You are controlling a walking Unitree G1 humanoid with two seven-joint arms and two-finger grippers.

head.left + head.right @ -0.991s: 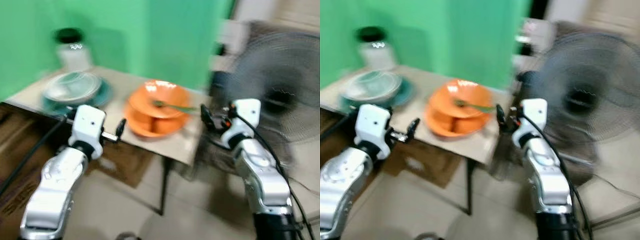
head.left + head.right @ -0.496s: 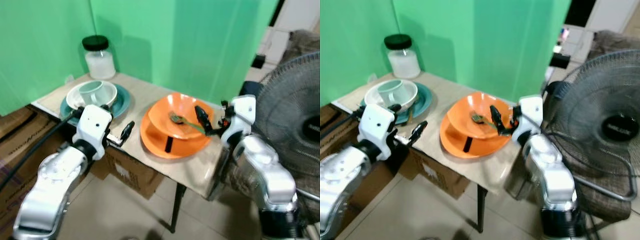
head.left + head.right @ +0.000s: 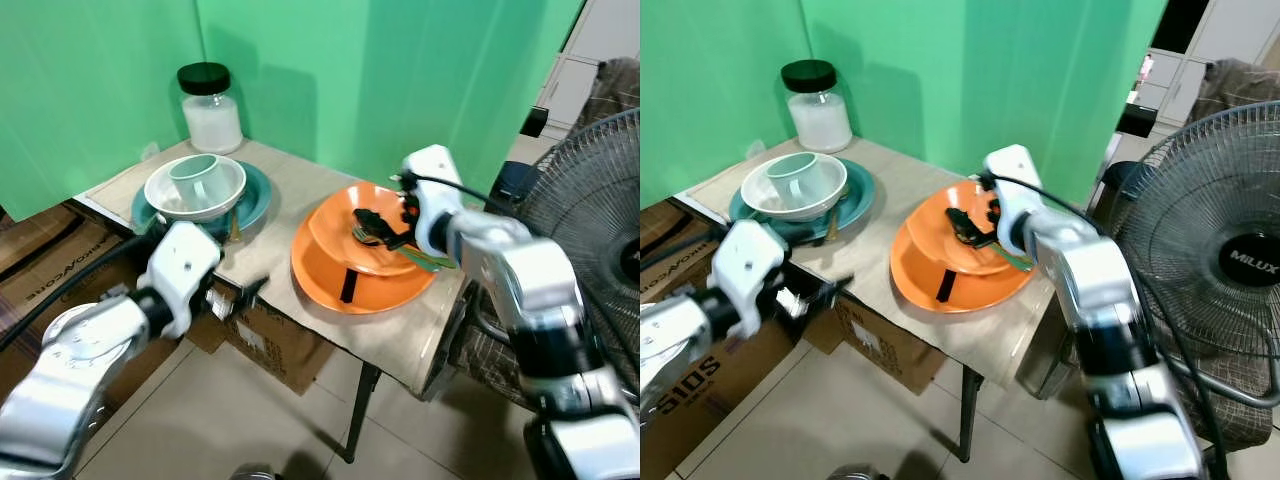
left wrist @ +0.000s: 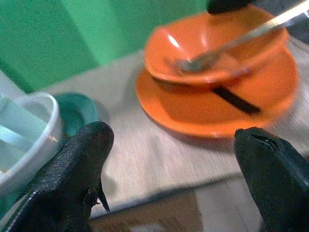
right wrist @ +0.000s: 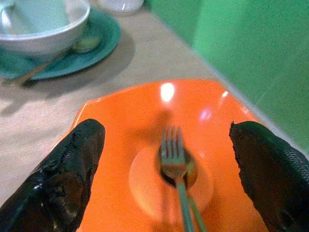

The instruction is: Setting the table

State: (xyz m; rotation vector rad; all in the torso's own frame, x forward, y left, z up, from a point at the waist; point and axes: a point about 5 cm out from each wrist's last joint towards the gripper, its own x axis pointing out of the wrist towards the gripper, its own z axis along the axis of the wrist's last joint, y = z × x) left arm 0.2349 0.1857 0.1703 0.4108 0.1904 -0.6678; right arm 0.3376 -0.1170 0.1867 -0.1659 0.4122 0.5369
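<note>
While hovering over the orange bowl: right gripper [image 5: 166, 159] is spread wide, fork between its fingers but untouched.
Fork: fork [image 5: 173, 166] lies in the orange bowl [image 3: 372, 228], tines over a spoon, metal and slim.
Orange bowl: glossy, rounded-square, stacked on an orange plate [image 3: 365, 285] with a black strip across it.
Left gripper: left gripper [image 4: 166, 159] sits at the table [image 3: 290, 195] edge, fingers apart, holding nothing.
Other setting: white bowl [image 3: 195, 190] with a pale cup [image 3: 195, 177] inside, on a teal plate [image 3: 250, 200].
Jar: glass jar [image 3: 210, 108], black lid, by the green wall.
Writing: "MILUX" on the fan [image 3: 1245, 255] hub; the cardboard box [image 3: 685, 375] print is not clearly readable.
Table: beige, matte top.
</note>
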